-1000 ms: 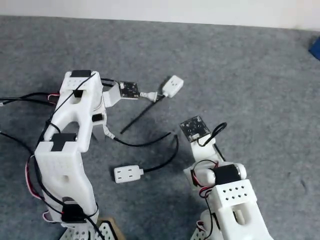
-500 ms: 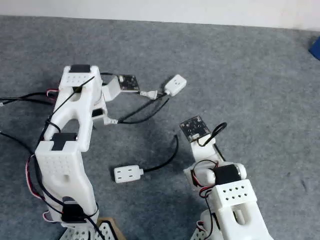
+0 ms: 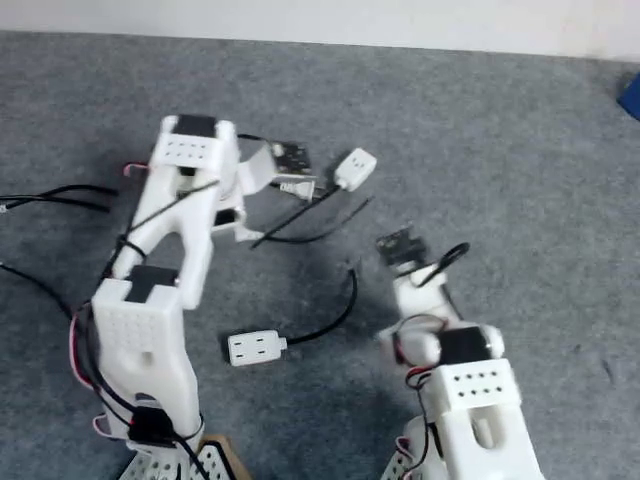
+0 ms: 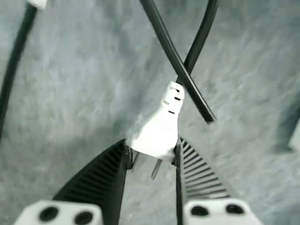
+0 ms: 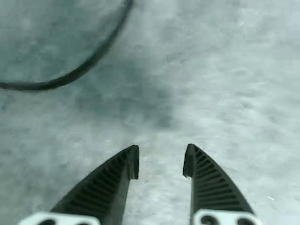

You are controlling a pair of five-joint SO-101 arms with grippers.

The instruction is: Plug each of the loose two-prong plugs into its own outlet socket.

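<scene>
Tabletop of grey carpet-like cloth, two white arms side by side. Your left end effector is closed onto a white two-prong plug, with its black ribbed fingers pressing the plug body from either side. The two metal prongs point back toward the wrist. The strain relief points away, to where two black cords cross over the cloth.

In the high view, your left arm stretches toward the far side of the tabletop. The held plug sits well to the near left of a white outlet socket block; the two do not touch. The black cords loop on the cloth on the near side of that block.

A second white outlet socket block, with slots on its upper face, lies flat between the two arm bases, well apart from the first. Its black cord curves away to the right and then toward the far side.

Your right end effector hangs over the grey cloth with its jaws parted by a moderate gap and nothing between them. A black cable curves across the cloth ahead of it. In the high view your right arm stands at the near right, with its wrist over the cloth to the right of the second block's cord. A blue object peeks in at the right edge.
</scene>
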